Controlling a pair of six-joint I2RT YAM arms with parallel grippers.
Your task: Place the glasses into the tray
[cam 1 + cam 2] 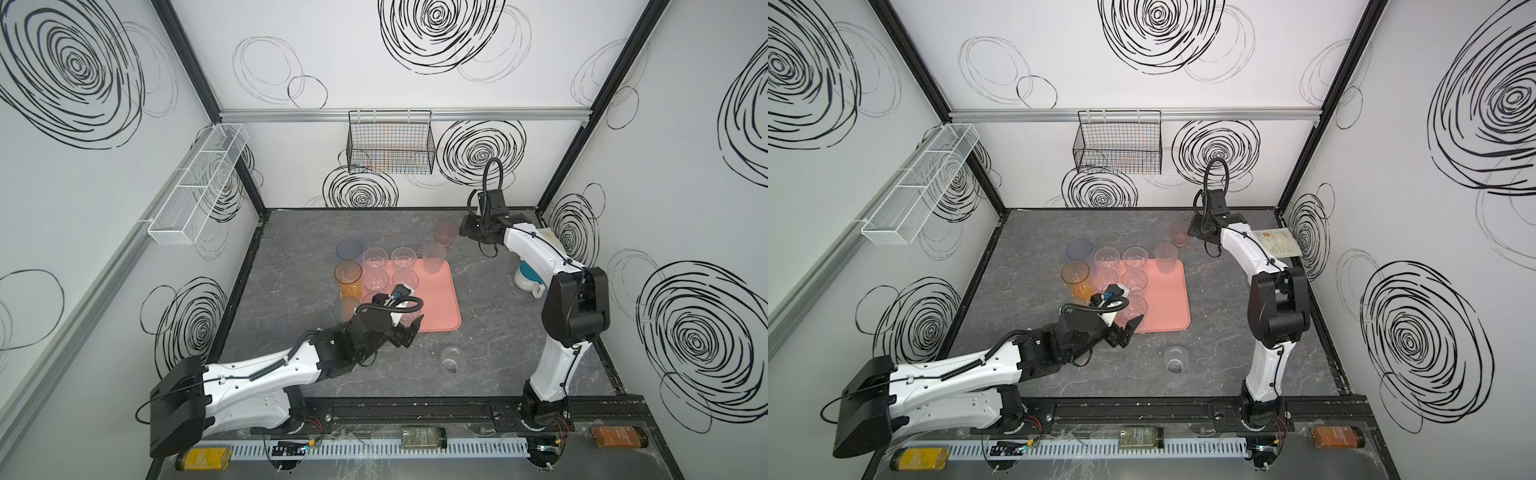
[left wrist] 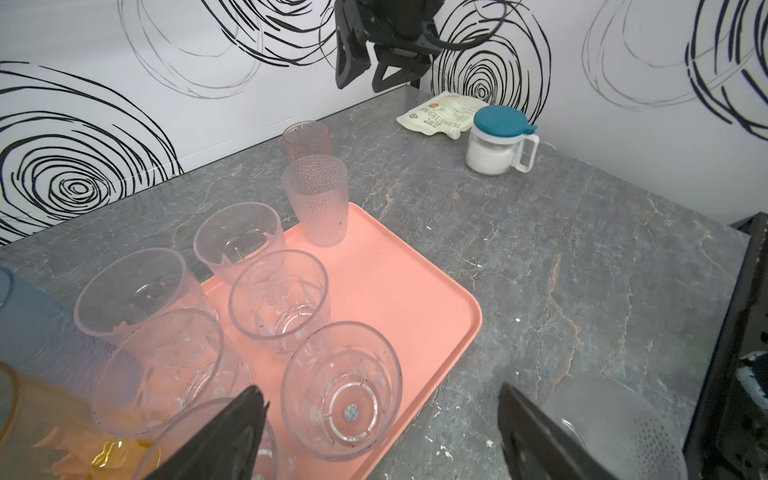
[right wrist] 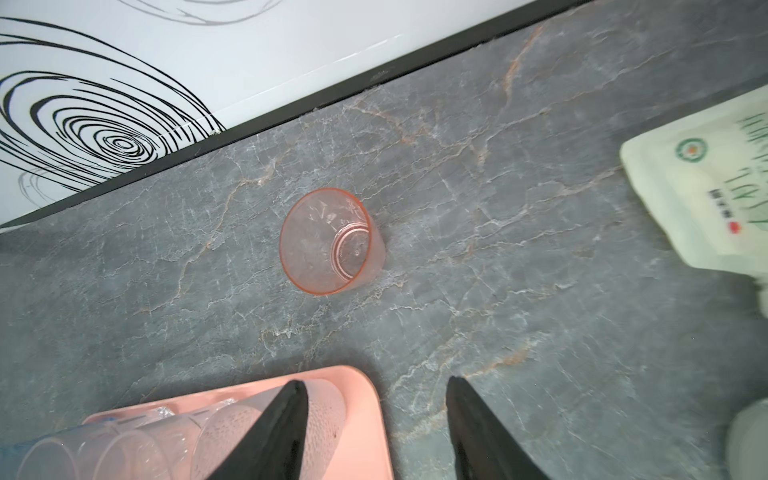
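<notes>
Two glasses (image 2: 316, 203) dotted, wrist views only.

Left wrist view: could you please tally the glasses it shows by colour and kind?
Clear smooth glasses: 6
Clear dimpled glasses: 2
Pink glass: 1
Blue glass: 1
Amber glass: 1
Total: 11

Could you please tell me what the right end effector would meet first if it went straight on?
Probably the pink glass standing on the table, nearly in line ahead of the right end effector; depth is unclear, so it might touch the table first.
</notes>
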